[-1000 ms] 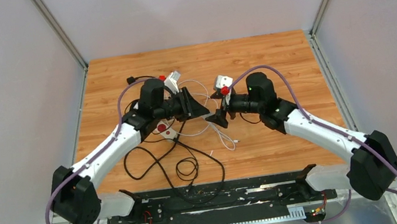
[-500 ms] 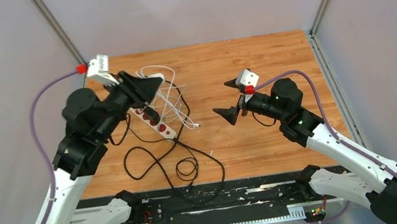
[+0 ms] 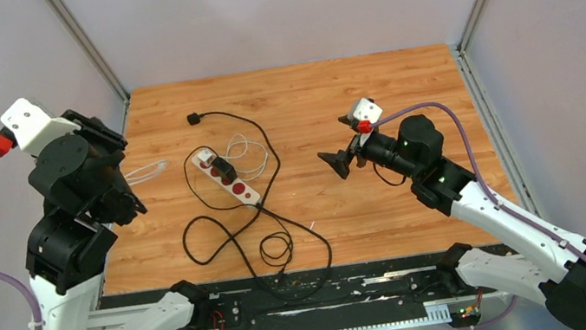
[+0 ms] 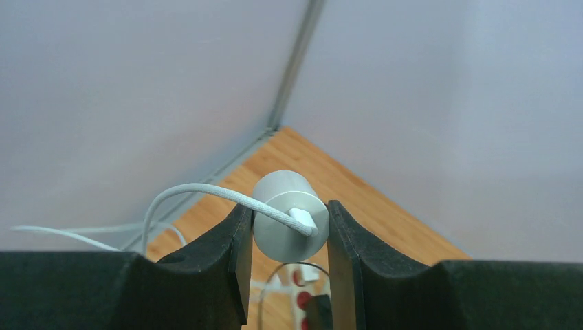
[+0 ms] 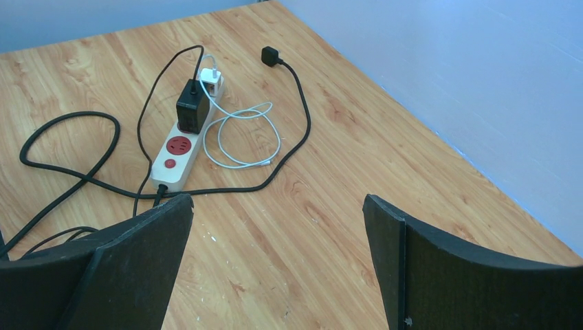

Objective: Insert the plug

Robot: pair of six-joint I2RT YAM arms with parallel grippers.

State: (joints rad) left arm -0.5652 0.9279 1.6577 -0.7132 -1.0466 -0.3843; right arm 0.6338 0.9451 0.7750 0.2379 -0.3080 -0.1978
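Observation:
My left gripper (image 4: 285,214) is shut on a white round plug (image 4: 280,234) with a white braided cable (image 4: 199,191), held high above the table's left edge. In the top view the left gripper (image 3: 123,192) is at the far left, and the white cable (image 3: 147,170) trails from it. The white power strip (image 3: 238,186) with red sockets lies at centre left, also in the right wrist view (image 5: 177,152). A black adapter (image 5: 193,104) and a small white charger (image 5: 212,82) sit in it. My right gripper (image 5: 278,206) is open and empty, above the table right of the strip (image 3: 339,144).
A black cord (image 3: 230,236) loops over the near middle of the table, and its black plug (image 3: 193,118) lies loose at the back. A thin white cable coil (image 5: 244,137) lies beside the strip. Grey walls and metal posts close in on both sides.
My left arm has swung from the strip out to the far left and up, carrying the white plug and its cable. My right arm has risen a little and shifted slightly to the right.

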